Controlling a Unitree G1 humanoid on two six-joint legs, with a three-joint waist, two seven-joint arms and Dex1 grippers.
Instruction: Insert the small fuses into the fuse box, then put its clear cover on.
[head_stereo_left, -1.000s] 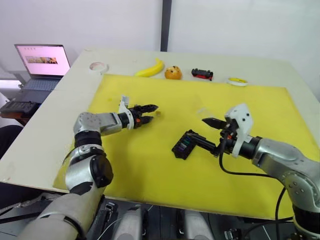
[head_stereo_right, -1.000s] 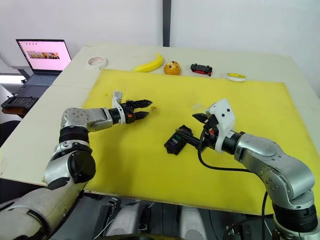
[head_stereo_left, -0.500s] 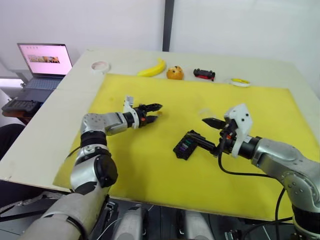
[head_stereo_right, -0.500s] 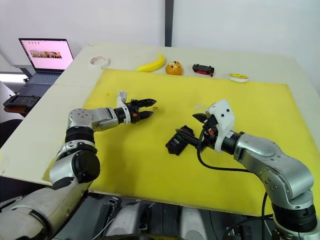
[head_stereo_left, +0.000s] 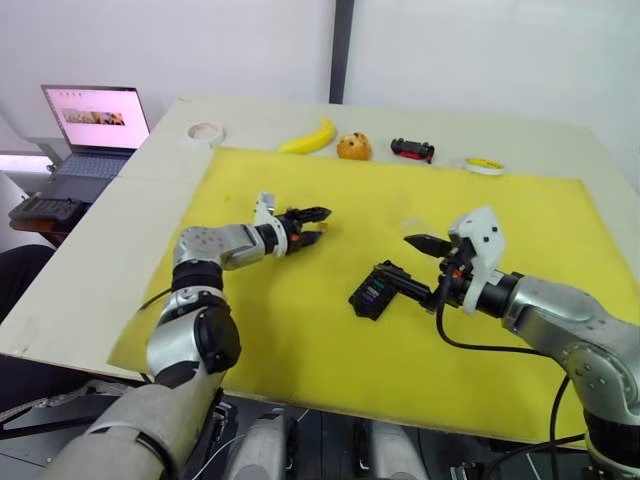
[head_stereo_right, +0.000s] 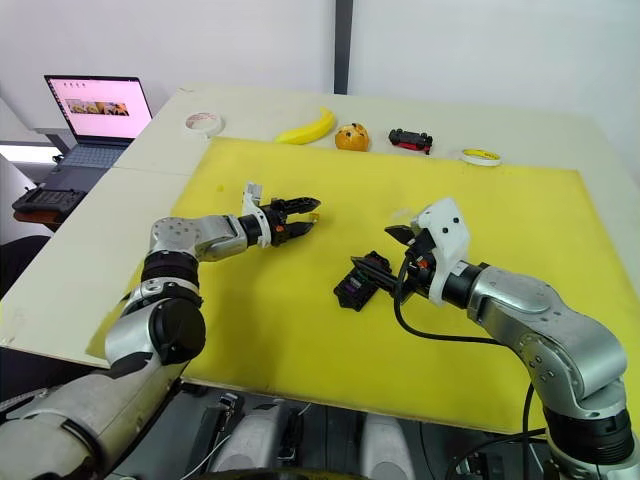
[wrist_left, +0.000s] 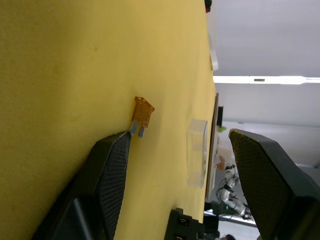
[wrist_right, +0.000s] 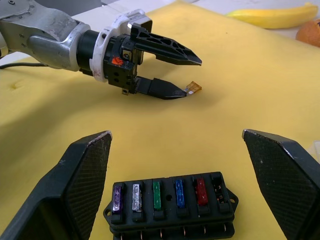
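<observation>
The black fuse box (wrist_right: 172, 205) lies on the yellow mat (head_stereo_left: 300, 330). Purple, white, green, blue and red fuses sit in its slots, and the slot at one end is empty. My right gripper (head_stereo_left: 415, 268) stands open, its fingers wide on either side of the box. An orange fuse (wrist_left: 142, 112) lies on the mat, left of the box. My left gripper (head_stereo_left: 312, 222) is open, with its lower fingertip right beside that fuse. The clear cover (wrist_left: 196, 152) rests on the mat beyond the box, faint against the yellow.
Along the table's far edge lie a banana (head_stereo_left: 306, 138), an orange fruit (head_stereo_left: 352, 147), a black-and-red toy car (head_stereo_left: 411, 150) and a yellow tape roll (head_stereo_left: 484, 165). A white tape roll (head_stereo_left: 204, 131) and a laptop (head_stereo_left: 95, 120) are at the far left.
My left gripper has reached forward, so its tip now sits at the orange fuse. The camera has shifted a little. The right arm and the box have stayed put.
</observation>
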